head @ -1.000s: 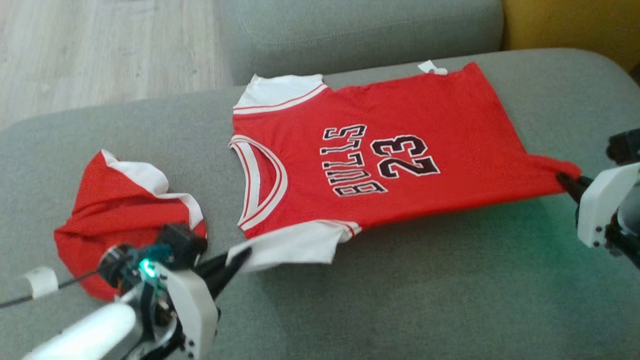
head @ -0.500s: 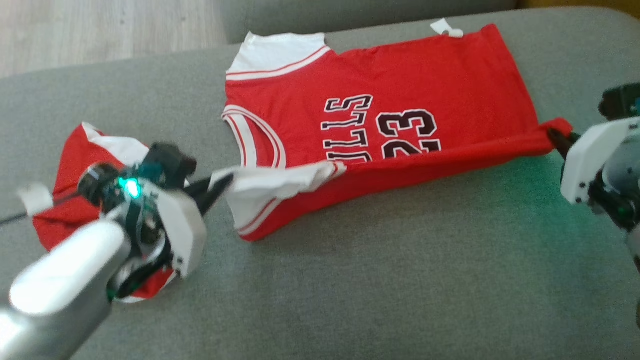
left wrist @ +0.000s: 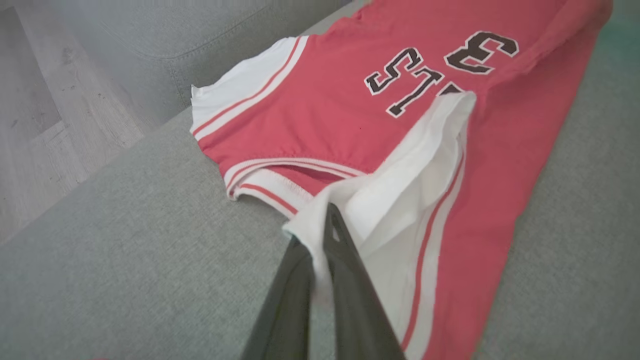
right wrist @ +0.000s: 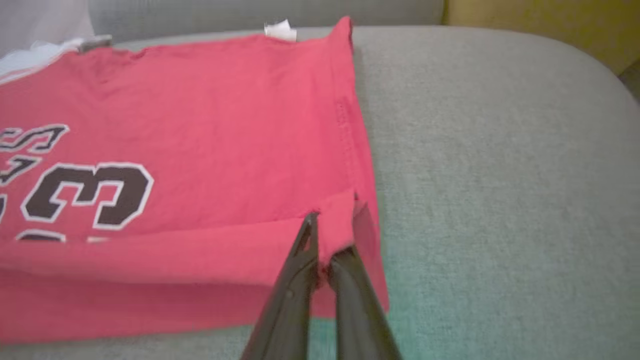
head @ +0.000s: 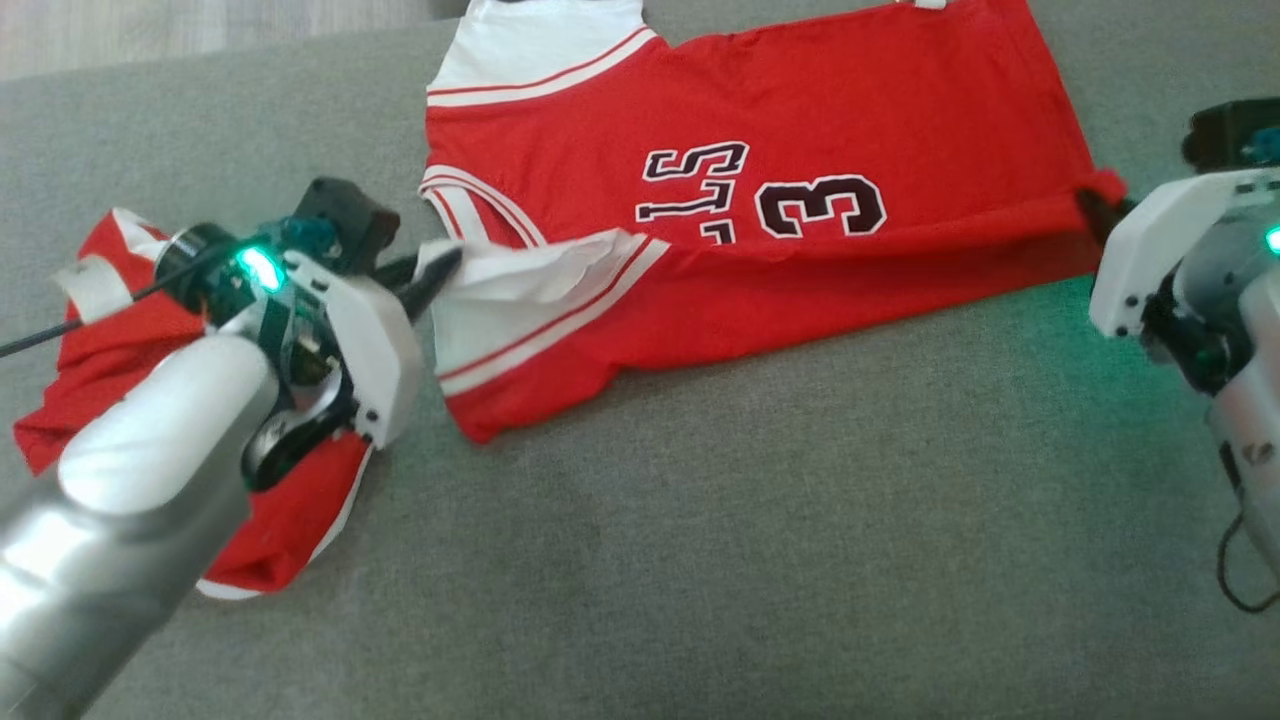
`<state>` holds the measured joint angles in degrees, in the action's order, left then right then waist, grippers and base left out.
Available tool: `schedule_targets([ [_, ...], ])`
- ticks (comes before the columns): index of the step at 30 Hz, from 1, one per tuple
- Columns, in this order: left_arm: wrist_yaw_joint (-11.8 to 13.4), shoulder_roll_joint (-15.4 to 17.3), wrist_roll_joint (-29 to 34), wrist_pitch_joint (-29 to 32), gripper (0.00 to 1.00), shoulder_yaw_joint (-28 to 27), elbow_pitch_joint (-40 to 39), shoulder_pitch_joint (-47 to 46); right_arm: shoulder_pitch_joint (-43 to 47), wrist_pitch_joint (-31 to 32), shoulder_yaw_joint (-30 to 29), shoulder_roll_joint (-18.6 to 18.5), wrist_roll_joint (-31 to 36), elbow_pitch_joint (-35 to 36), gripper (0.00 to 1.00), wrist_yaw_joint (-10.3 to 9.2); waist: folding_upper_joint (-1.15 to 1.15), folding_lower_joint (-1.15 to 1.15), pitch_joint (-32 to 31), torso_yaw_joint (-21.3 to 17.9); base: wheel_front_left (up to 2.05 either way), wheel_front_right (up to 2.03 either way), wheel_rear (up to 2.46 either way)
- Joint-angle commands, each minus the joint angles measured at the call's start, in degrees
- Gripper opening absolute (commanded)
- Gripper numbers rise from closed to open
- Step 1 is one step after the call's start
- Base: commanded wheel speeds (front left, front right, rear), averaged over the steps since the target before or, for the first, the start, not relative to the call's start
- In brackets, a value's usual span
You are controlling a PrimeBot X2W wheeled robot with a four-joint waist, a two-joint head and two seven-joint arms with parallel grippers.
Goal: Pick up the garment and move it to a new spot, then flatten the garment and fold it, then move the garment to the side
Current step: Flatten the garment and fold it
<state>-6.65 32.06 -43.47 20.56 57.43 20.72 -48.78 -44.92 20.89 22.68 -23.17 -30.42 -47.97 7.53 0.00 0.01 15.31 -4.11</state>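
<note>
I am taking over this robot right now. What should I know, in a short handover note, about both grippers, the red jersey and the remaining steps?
Left gripper: shut on the white near sleeve of the red fabric jersey.
Right gripper: shut on the jersey's near hem corner.
Jersey: spread on the grey fabric sofa cushion, near edge folded partly over the black lettering.
Done: laid flat, first fold begun.
Left: finish folding, move it aside.
A crumpled second red garment lies under the left arm.

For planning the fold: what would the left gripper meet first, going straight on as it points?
Shut on the white sleeve, the left gripper would probably meet the jersey front first.
</note>
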Motion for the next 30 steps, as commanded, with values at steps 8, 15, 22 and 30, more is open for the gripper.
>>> schedule_targets([
  [8,7.01,-4.08,3.54,-17.36,1.0,-8.19,5.98,-6.53,-5.59,-18.18,-9.93,3.41,2.09,-3.43,1.0,-0.04,0.0,-0.01,-0.29,0.18,0.0,0.0,0.0],
  [15,14.5,-10.46,1.76,-34.05,1.0,-15.38,6.37,-1.46,0.12,-33.82,-11.75,4.43,2.93,1.99,1.0,-0.04,0.0,-0.01,-4.06,0.6,0.0,0.0,0.0],
  [22,21.12,-16.42,7.63,-35.53,1.0,-23.59,-3.17,11.46,13.78,-35.85,-20.01,6.14,8.64,17.69,1.0,-0.04,0.0,-0.01,-7.26,1.06,0.0,0.0,0.0],
  [30,19.74,-21.61,13.55,-35.55,1.0,-29.09,-6.49,28.39,29.97,-35.88,-27.44,14.46,16.24,31.1,1.0,-0.04,0.0,-0.01,-8.49,1.09,0.0,0.0,0.0],
])
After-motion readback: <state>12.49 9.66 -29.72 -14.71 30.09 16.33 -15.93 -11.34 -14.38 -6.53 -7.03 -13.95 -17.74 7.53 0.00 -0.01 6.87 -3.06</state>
